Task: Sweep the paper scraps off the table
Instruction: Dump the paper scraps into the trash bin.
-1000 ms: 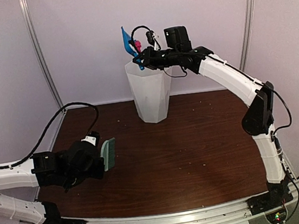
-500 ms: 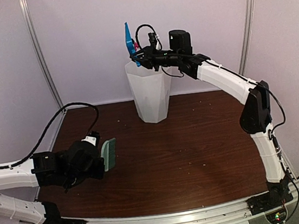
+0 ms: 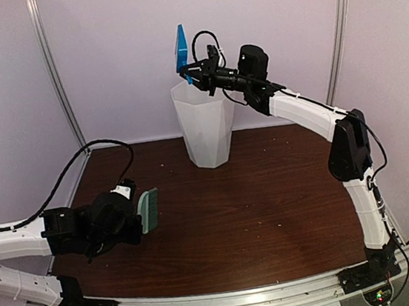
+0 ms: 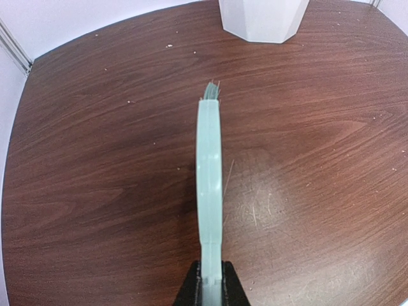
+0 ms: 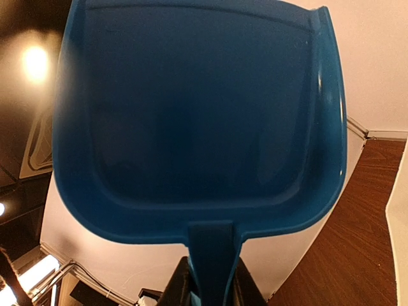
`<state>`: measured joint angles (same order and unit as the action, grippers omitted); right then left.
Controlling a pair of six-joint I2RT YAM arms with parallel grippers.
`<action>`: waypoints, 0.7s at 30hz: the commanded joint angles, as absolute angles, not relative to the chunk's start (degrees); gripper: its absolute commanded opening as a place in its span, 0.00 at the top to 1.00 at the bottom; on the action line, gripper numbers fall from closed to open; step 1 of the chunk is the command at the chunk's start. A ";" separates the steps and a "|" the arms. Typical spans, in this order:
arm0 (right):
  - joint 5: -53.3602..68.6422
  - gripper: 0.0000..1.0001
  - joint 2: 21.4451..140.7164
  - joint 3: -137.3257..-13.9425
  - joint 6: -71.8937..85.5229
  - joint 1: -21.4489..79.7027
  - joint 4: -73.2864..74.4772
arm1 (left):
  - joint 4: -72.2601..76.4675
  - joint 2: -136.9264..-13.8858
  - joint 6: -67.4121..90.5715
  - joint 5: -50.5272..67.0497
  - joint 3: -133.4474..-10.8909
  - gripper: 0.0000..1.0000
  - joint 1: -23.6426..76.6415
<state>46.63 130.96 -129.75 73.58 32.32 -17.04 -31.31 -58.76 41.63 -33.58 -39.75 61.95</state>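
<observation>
My right gripper point(image 3: 193, 72) is shut on the handle of the blue dustpan point(image 3: 180, 49), which stands tilted nearly upright over the rim of the white bin point(image 3: 205, 127). In the right wrist view the dustpan point(image 5: 197, 115) fills the frame and its pan looks bare. My right gripper point(image 5: 209, 284) clamps the handle there. Low at the left, my left gripper point(image 3: 132, 220) is shut on the mint-green brush point(image 3: 149, 210), held above the table point(image 3: 270, 204). Seen edge-on, the brush point(image 4: 209, 172) points away from my left gripper point(image 4: 210, 288). No paper scraps show, only tiny pale specks point(image 4: 169, 46) on the wood.
The white bin point(image 4: 262, 18) stands at the back middle of the table. A metal rail point(image 3: 230, 303) runs along the front edge. A black cable point(image 3: 92, 148) loops over the back left corner. Walls close in behind and at both sides.
The right arm has swung the dustpan up from a slant to nearly upright over the bin. The pink scrap seen in it earlier no longer shows. The left arm has not moved.
</observation>
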 commanded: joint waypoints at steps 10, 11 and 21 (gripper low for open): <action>50.53 1.00 123.84 -120.01 73.68 32.00 -22.93 | -28.51 -56.57 41.24 -33.31 -39.07 1.00 61.70; 50.54 1.00 122.44 -118.40 71.81 32.03 -21.69 | -28.34 -56.46 41.16 -33.16 -39.01 1.00 61.66; 50.36 1.00 110.91 -106.11 55.01 32.67 -5.66 | -25.87 -54.81 40.11 -29.62 -38.56 1.00 61.65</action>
<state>49.78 116.90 -108.66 64.27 32.34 -12.01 -30.59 -56.38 41.41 -31.81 -39.33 61.95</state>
